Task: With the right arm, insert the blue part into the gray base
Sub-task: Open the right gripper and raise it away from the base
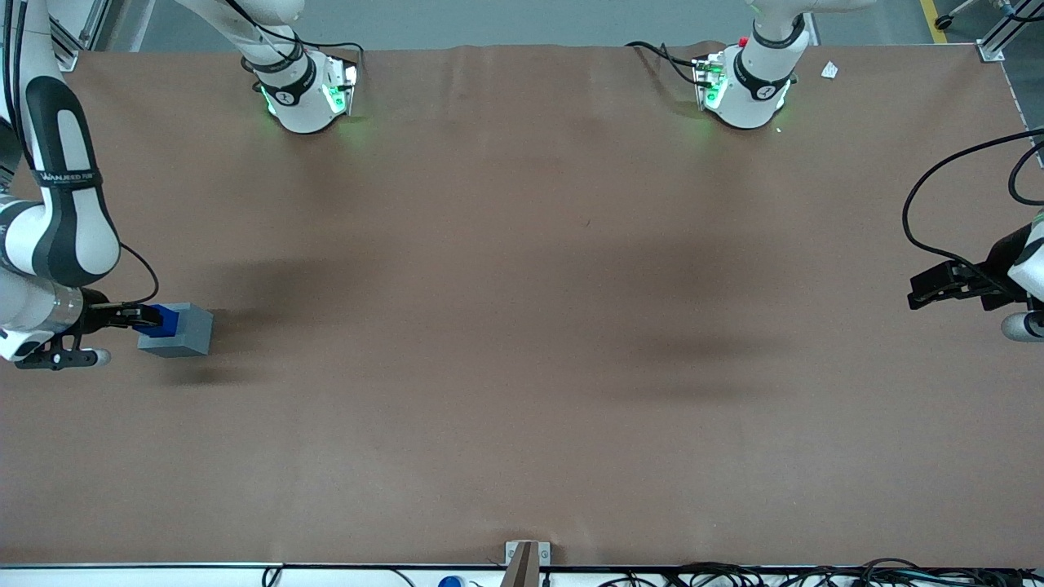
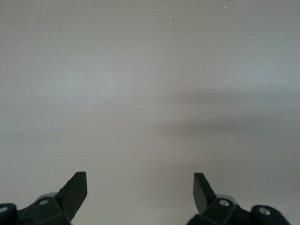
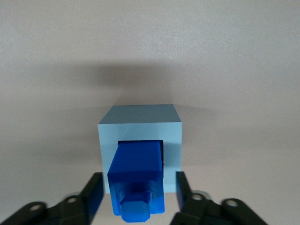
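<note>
The blue part (image 3: 137,176) stands in the square recess of the gray base (image 3: 140,123), its lower end inside the opening and its stub end projecting out toward the wrist camera. In the wrist view the part appears tilted rather than square with the recess. The gray base (image 1: 181,330) rests on the brown table (image 1: 522,326) toward the working arm's end. The blue part (image 1: 165,319) lies between the two fingers of the gripper (image 3: 138,199); each finger stands slightly apart from the part's sides, so the jaws are open and grip nothing. In the front view the gripper (image 1: 134,316) reaches down from above to the base's top. The right arm (image 1: 57,212) is folded above it, forearm descending to a wrist turned down toward the table.
</note>
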`<state>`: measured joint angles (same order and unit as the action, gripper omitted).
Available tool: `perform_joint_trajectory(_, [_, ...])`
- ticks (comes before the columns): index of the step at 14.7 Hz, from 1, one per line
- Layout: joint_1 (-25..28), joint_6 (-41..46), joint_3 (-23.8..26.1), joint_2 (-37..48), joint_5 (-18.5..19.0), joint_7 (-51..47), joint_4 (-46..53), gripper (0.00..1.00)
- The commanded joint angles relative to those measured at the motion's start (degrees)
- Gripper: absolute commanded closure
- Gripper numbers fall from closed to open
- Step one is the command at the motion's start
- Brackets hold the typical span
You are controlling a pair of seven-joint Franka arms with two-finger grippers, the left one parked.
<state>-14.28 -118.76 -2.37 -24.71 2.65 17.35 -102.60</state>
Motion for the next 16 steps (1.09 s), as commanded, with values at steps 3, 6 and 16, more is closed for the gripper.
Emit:
perform_joint_trajectory(3, [-0.22, 0.63, 1.23, 1.06, 0.07, -0.13, 0.9, 0.18])
perform_joint_trajectory(6, [1.53, 0.54, 1.32, 3.69, 0.07, -0.13, 1.08, 0.13])
perform_joint_trajectory(16, [8.56, 7.92, 1.58, 17.85, -3.53, -2.14, 1.17, 0.0])
